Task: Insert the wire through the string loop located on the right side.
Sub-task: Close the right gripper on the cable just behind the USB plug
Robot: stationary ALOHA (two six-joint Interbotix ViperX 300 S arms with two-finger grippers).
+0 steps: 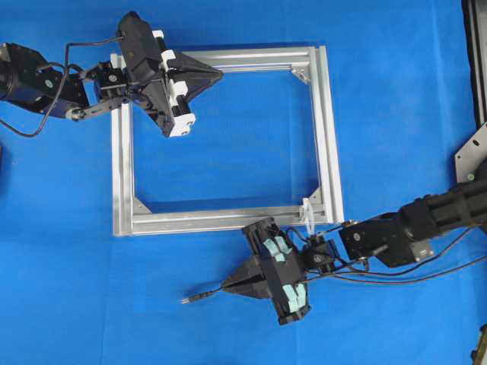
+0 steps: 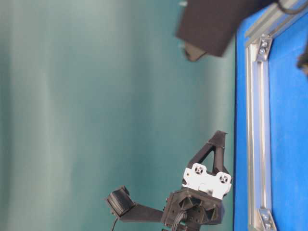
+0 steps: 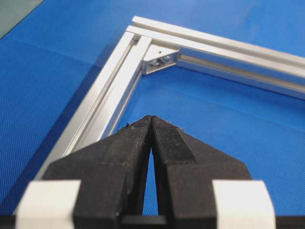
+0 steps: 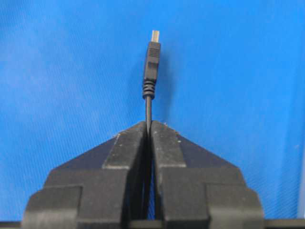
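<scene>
The wire [image 4: 152, 62] is a thin black cable with a small plug at its end. My right gripper [image 4: 148, 125] is shut on it just behind the plug. Overhead, that right gripper [image 1: 223, 287] lies below the silver square frame [image 1: 327, 129] and points left, the wire [image 1: 199, 296] sticking out past its tips. The string loop [image 1: 308, 213], small and whitish, hangs at the frame's lower right corner, up and to the right of the held plug. My left gripper [image 1: 221, 74] is shut on nothing over the frame's top bar; its tips [image 3: 151, 119] meet above blue cloth.
A blue cloth [image 1: 228, 152] covers the table. The frame's corner bracket [image 3: 159, 58] shows ahead of the left gripper. The table-level view shows the left gripper [image 2: 220, 134] beside the frame rail [image 2: 255, 120]. Black arm cables [image 1: 426, 268] trail along the right arm.
</scene>
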